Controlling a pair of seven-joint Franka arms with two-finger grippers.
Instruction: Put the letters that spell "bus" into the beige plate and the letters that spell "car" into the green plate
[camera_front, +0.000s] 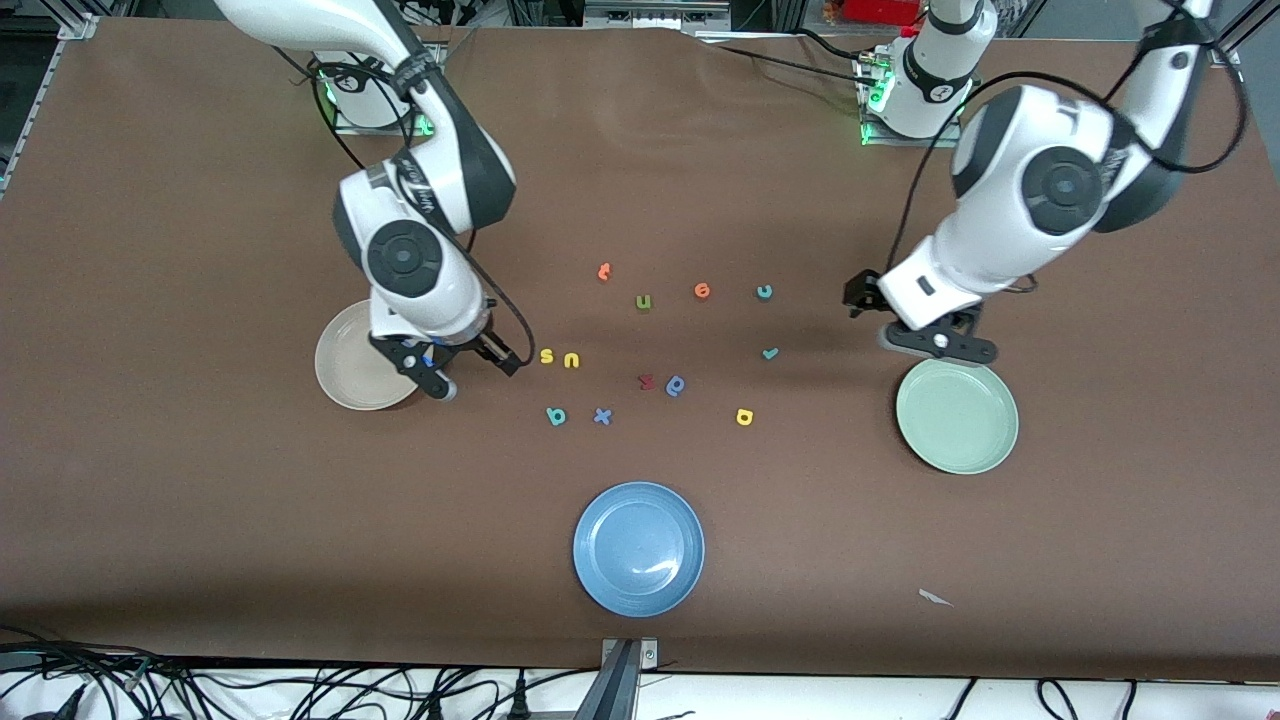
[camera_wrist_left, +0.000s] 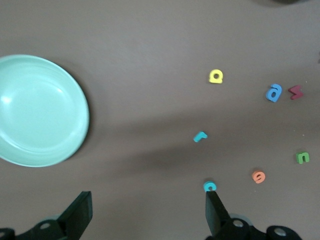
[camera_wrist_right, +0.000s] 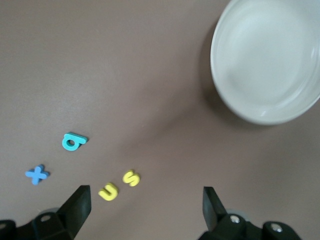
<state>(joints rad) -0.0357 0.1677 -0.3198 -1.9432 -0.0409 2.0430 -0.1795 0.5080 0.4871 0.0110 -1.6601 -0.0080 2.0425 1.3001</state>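
Six task letters loose mid-frame on brown table (camera_front: 200, 500) | round beige plate (camera_front: 345, 375), pale green plate (camera_front: 957, 418) empty | right gripper (camera_front: 455, 375) wide beside yellow foam s (camera_front: 546, 355), left gripper (camera_front: 935, 340) wide above green plate | descend centred, pinch s flat

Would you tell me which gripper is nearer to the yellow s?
Right. The right gripper hangs open beside the yellow s, at the beige plate; the left gripper hangs open by the green plate.

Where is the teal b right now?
In the front view the teal b lies on the table beside the blue x, nearer the camera than the yellow s, toward the right arm's end.
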